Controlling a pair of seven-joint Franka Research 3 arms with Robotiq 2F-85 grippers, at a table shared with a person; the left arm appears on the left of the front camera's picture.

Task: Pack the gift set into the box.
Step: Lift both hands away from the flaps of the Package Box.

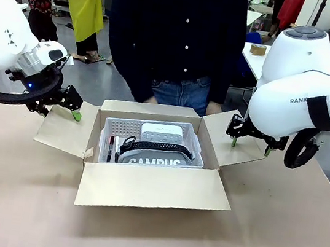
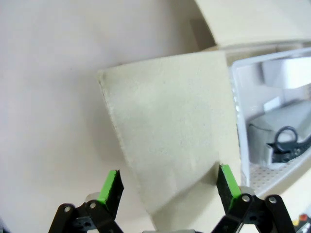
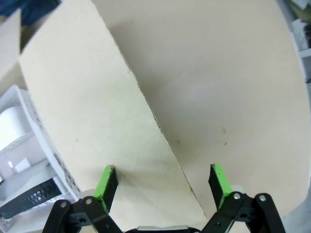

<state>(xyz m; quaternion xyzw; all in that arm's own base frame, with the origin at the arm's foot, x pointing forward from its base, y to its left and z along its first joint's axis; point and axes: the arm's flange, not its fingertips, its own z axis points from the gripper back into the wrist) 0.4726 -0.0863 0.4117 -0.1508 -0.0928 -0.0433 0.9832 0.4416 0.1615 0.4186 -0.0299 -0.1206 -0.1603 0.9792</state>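
My left end effector (image 1: 61, 108) hangs over the outer end of the box's left flap (image 1: 65, 127), fingers wide apart and holding nothing. In the left wrist view the flap lies spread between my green pads (image 2: 228, 180); I can't tell if they touch it.

The box (image 1: 149, 189) sits mid tabletop (image 1: 272, 239) with all four flaps folded out. The gift set (image 1: 149, 143) is already down inside it: a pale perforated tray holding pens (image 1: 111, 148) at the left, a white ribbed case (image 1: 160, 132) at the back, a black strap (image 1: 158, 147) across the middle and a grey item (image 1: 153, 161) at the front. A person (image 1: 178, 32) stands at the far side, just behind the box.

My right end effector (image 1: 250, 145) is above the right flap (image 1: 230, 142), fingers also apart and empty.

Handling, as I judge it: the corrugated flaps are light, stiff and creased at the hinge. I should take them by the free outer edge and fold inward. The plastic tray looks rigid, and the loose items could shift if the box is jolted.

Readable text: "CAMPUS" on the grey item, and partial "RANK…OT" on my right arm (image 1: 305, 101).
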